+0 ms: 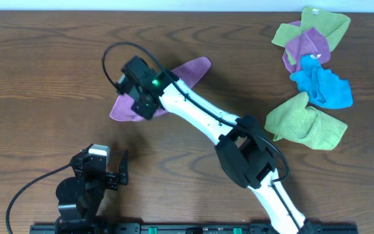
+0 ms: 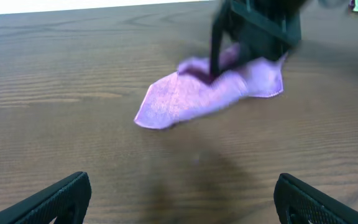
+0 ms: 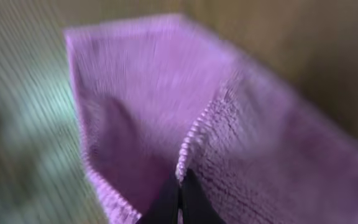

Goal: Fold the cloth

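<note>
1. Left of centre on the table (image 1: 37, 71), I see the purple cloth (image 1: 193, 67) lying rumpled.
2. My right fingers (image 3: 169, 202) are closed tight, pinching its hemmed edge over a second layer.
3. My left fingers (image 2: 61, 198) are spread wide, holding nothing, well apart from it.
4. Far right, other cloths (image 1: 313, 62) sit heaped.

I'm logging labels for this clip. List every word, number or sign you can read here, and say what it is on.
None can be read.
The purple cloth, the cloth pile and the table bear no print.
The green light on the right arm is a lamp, not a sign.
The right wrist view is too blurred to show any tag.
</note>
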Tool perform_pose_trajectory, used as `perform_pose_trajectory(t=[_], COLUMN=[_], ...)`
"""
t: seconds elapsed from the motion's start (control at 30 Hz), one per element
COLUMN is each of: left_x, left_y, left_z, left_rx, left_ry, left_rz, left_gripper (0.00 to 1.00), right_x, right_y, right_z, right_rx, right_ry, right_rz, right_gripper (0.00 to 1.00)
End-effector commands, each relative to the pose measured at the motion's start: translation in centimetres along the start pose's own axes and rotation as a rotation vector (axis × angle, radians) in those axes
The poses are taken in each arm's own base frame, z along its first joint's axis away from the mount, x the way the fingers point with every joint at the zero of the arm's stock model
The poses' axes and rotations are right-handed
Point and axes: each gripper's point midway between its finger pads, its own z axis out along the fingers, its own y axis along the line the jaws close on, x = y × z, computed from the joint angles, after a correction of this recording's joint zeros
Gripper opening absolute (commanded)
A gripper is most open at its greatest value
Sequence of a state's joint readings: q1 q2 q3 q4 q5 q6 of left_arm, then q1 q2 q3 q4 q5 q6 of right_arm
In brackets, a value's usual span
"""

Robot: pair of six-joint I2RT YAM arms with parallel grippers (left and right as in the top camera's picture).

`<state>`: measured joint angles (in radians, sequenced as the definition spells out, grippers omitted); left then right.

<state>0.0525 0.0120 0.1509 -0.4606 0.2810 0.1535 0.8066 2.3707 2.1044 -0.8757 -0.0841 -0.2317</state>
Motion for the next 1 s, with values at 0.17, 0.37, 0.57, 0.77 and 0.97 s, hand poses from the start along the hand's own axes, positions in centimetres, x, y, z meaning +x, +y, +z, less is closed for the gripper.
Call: perform_pose_trajectory(t=[0.17, 0.37, 0.57, 0.77, 0.97], left_x=[0.7, 0.7, 0.7, 0.7, 0.7], left_y=[0.3, 0.3, 0.3, 0.3, 0.3], left_z=[0.3, 0.3, 0.3, 0.3, 0.3], left_rx=[-0.012, -0.012, -0.012, -0.012, -0.012], left_ry=[0.011, 0.011, 0.011, 0.011, 0.011], left_rz=[-0.017, -0.017, -0.017, -0.017, -0.017], left_gripper=[0.95, 0.95, 0.95, 0.95, 0.95], right_x=[-8.0, -10.8, -9.8, -6.8, -2.9], right_y=[-5.3, -8.6, -10.3, -13.9, -18.6], right_z=[-8.4, -14.8, -20.2, -23.9, -26.3], right_rx=[0.099, 0.160, 0.265, 0.522, 0.795], right_ry=[-0.275, -0.412, -0.402, -0.317, -0.199], right_rz=[0.101, 0.140, 0.172, 0.234, 0.312], right_gripper=[0.01, 0.01, 0.01, 0.01, 0.01])
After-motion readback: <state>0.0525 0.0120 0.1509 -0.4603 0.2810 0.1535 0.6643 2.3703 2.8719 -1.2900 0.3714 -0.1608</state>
